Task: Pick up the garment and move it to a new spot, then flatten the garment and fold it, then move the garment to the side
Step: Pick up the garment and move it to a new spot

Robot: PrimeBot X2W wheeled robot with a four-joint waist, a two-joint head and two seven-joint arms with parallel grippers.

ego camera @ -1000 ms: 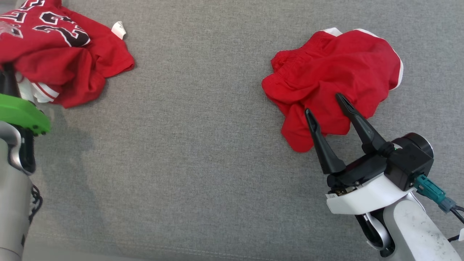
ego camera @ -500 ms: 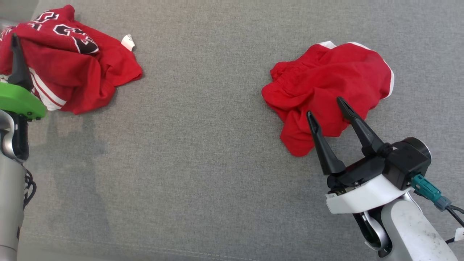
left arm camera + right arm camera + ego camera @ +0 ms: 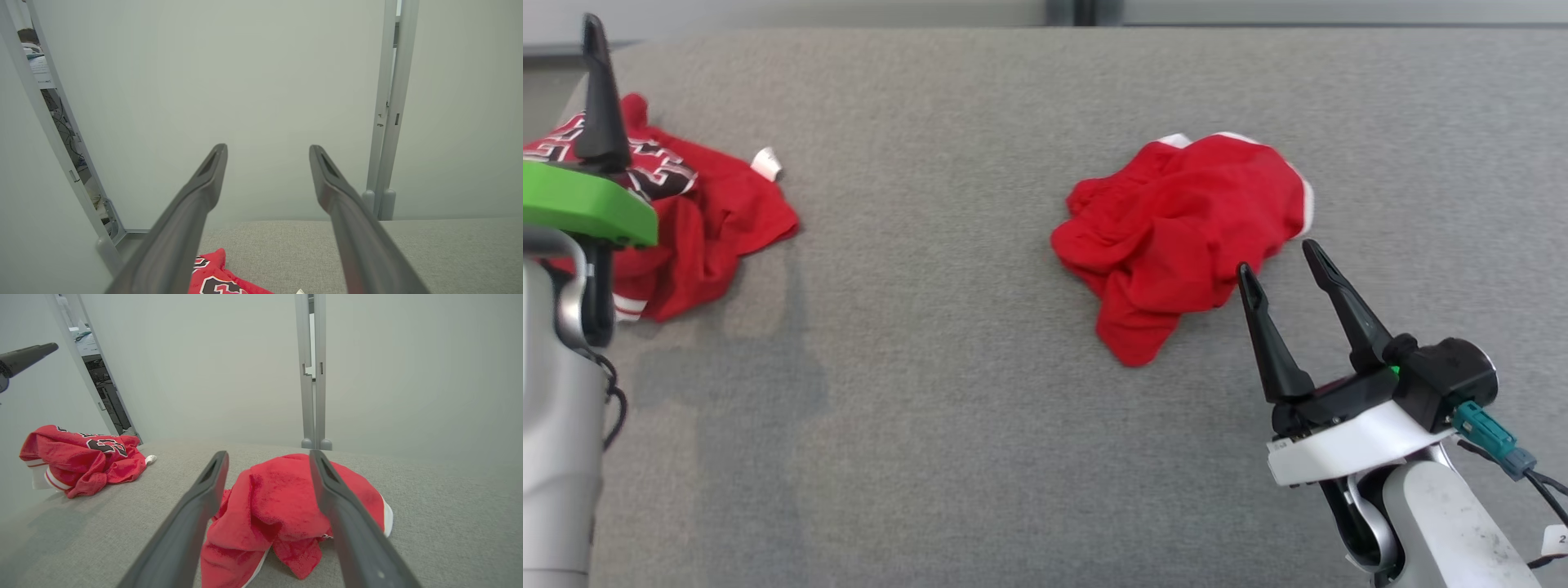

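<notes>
A crumpled red garment with white trim lies right of the middle of the grey surface. My right gripper stands open just off its near right edge, with nothing between its fingers. In the right wrist view the same garment lies between and beyond the open fingers. A red jersey with black-and-white lettering is bunched at the far left. My left gripper is raised above it, fingers pointing level. In the left wrist view the left gripper is open and empty, and the jersey lies low beneath it.
The grey fabric surface stretches wide between the two garments. Pale wall panels and a grey post stand behind its far edge. The left gripper's dark finger shows at the upper left of the right wrist view.
The head camera has tilted up, bringing the far edge into view. My left gripper has risen away from the jersey. My right gripper has drawn back from over the red garment to its edge.
</notes>
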